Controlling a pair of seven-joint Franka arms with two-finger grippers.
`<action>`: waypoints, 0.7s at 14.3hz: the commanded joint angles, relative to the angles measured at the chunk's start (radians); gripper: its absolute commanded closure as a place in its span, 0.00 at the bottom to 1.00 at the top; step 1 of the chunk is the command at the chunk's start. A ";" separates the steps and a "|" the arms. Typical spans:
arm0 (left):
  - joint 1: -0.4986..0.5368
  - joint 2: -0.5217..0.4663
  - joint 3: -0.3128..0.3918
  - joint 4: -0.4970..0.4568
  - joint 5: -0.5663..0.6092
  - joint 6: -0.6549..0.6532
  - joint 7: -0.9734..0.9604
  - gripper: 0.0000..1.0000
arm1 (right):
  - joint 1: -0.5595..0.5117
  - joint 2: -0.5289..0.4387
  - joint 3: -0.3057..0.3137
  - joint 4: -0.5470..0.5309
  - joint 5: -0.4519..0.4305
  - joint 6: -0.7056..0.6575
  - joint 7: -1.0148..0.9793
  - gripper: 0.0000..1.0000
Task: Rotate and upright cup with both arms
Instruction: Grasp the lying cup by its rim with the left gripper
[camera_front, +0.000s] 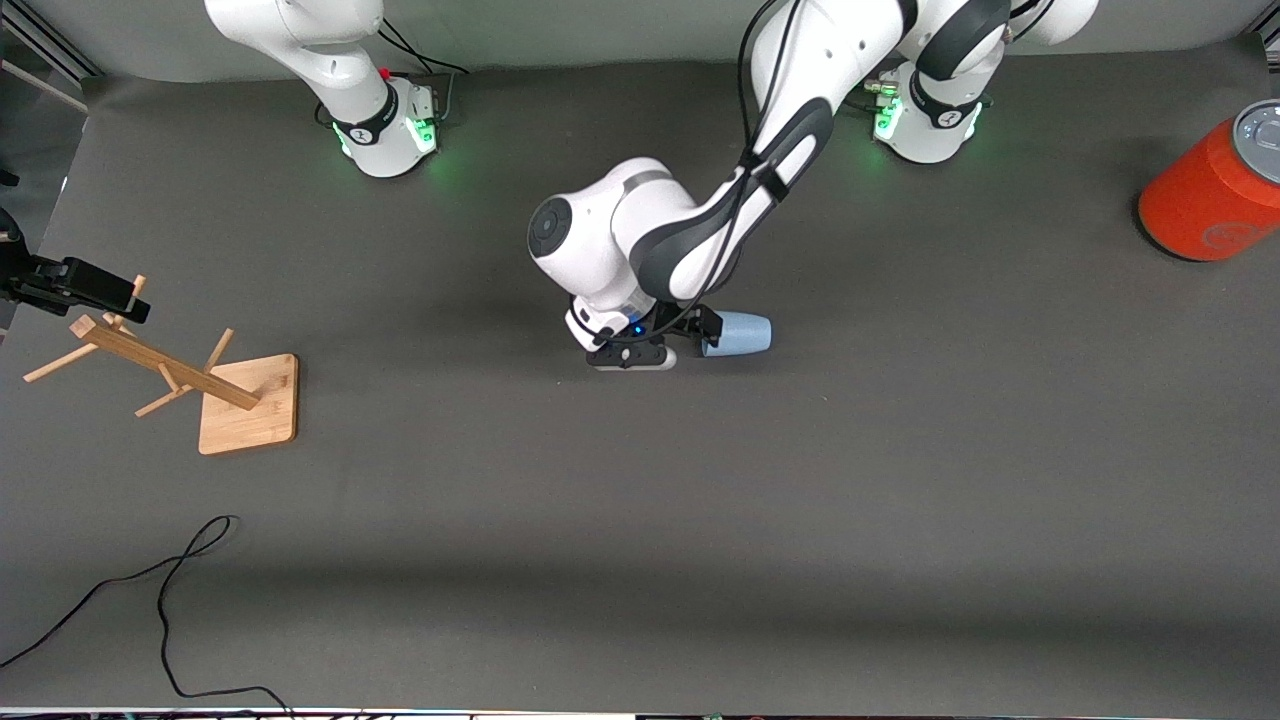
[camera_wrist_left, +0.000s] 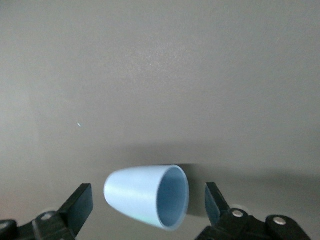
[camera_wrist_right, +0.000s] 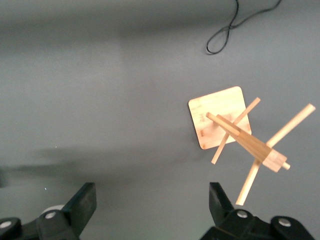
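Cup (camera_wrist_left: 146, 196) on side mid-table, between spread fingers of left gripper (camera_wrist_left: 149, 207), ungrasped. Right gripper (camera_wrist_right: 152, 210) open, waiting above wooden rack (camera_wrist_right: 235, 132). Next, likely: close on cup, rotate.

The cup (camera_front: 738, 334) is light blue on the outside and a darker blue inside; the table (camera_front: 700, 520) is plain dark grey all over; the arms are white with dark grey parts; the left gripper (camera_wrist_left: 148, 210) is black; the right gripper (camera_wrist_right: 151, 212) is black too; the round bases (camera_front: 395, 135) glow green; the big can (camera_front: 1215, 185) is orange-red with a grey top; the wooden rack (camera_front: 190, 385) is light brown like honey; the cable (camera_front: 165, 600) is black.
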 joint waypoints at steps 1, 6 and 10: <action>-0.039 0.047 0.017 0.000 0.064 -0.024 0.080 0.00 | 0.004 -0.017 -0.007 -0.021 -0.008 0.025 -0.049 0.00; -0.039 0.073 0.018 -0.021 0.088 -0.079 0.216 0.02 | 0.007 -0.018 -0.007 -0.021 -0.008 0.022 -0.055 0.00; -0.039 0.087 0.020 -0.046 0.126 -0.093 0.262 0.07 | 0.018 -0.018 -0.010 -0.021 -0.010 0.022 -0.055 0.00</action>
